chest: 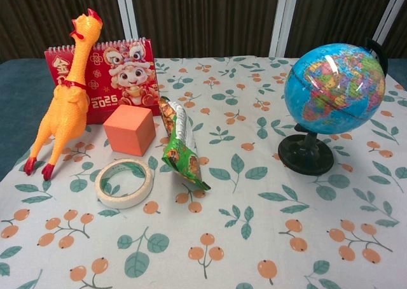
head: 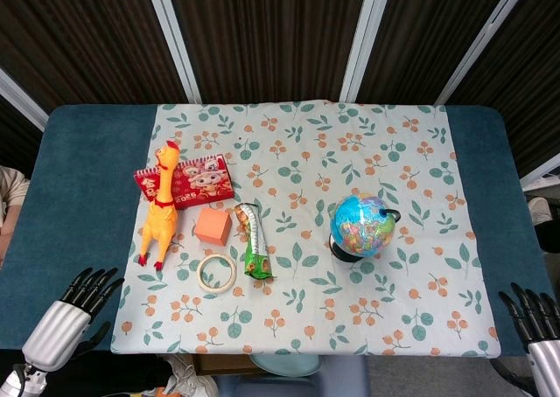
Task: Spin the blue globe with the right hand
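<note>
The blue globe (head: 363,226) stands upright on a black round base, right of the cloth's middle; the chest view shows the globe (chest: 334,88) large at the upper right. My right hand (head: 535,320) sits at the table's front right corner, fingers spread and holding nothing, well away from the globe. At the front left corner my left hand (head: 74,305) is likewise spread and empty. Neither hand appears in the chest view.
On the floral cloth (head: 394,143) lie a yellow rubber chicken (head: 160,206), a red desk calendar (head: 194,179), an orange cube (head: 213,226), a tape ring (head: 215,273) and a green snack packet (head: 254,241), all left of the globe.
</note>
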Controlling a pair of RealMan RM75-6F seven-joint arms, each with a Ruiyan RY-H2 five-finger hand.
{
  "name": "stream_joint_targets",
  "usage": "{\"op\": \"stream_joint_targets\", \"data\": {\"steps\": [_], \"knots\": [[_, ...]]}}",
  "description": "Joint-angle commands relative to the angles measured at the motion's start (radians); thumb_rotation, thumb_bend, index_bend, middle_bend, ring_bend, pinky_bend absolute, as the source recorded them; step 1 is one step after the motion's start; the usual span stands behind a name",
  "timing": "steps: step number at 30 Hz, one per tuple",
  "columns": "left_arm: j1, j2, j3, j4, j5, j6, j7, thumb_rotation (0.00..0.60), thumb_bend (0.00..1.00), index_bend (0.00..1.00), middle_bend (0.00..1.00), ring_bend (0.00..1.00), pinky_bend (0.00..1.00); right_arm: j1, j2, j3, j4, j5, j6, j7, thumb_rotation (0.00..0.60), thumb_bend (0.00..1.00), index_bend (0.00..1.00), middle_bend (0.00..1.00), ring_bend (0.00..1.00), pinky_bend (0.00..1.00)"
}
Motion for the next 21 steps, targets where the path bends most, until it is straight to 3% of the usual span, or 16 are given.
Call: {"op": "stream_joint_targets", "data": {"steps": [1, 5, 9, 15, 21], "knots": [[0.001, 0.001, 0.001, -0.001, 0.000, 0.001, -0.001, 0.600, 0.45, 0.00, 0.00, 0.00, 0.00, 0.007, -0.003, 0.002, 0.006, -0.014, 0.004, 0.011, 0.600, 0.05, 0.00, 0.00, 0.00, 0.00], [-0.001, 0.001, 0.002, -0.003, -0.001, -0.005, -0.001, 0.600, 0.45, 0.00, 0.00, 0.00, 0.00, 0.032, -0.028, 0.015, 0.016, -0.037, 0.010, 0.076, 0.600, 0.05, 0.00, 0.00, 0.00, 0.00], [-0.005, 0.001, 0.002, -0.006, 0.001, -0.008, -0.006, 0.600, 0.45, 0.00, 0.00, 0.00, 0.00, 0.090, -0.064, 0.064, -0.013, -0.043, -0.010, 0.105, 0.600, 0.05, 0.00, 0.00, 0.00, 0.00], [-0.014, -0.003, 0.003, -0.002, 0.000, -0.028, -0.007, 0.600, 0.45, 0.00, 0.00, 0.00, 0.00, 0.235, -0.069, 0.154, -0.250, 0.020, -0.207, -0.012, 0.600, 0.05, 0.00, 0.00, 0.00, 0.00], [-0.014, 0.009, -0.002, -0.006, -0.012, -0.023, -0.018, 0.600, 0.45, 0.00, 0.00, 0.00, 0.00, 0.367, -0.188, 0.278, -0.379, 0.173, -0.364, -0.254, 0.600, 0.05, 0.00, 0.00, 0.00, 0.00]]}}
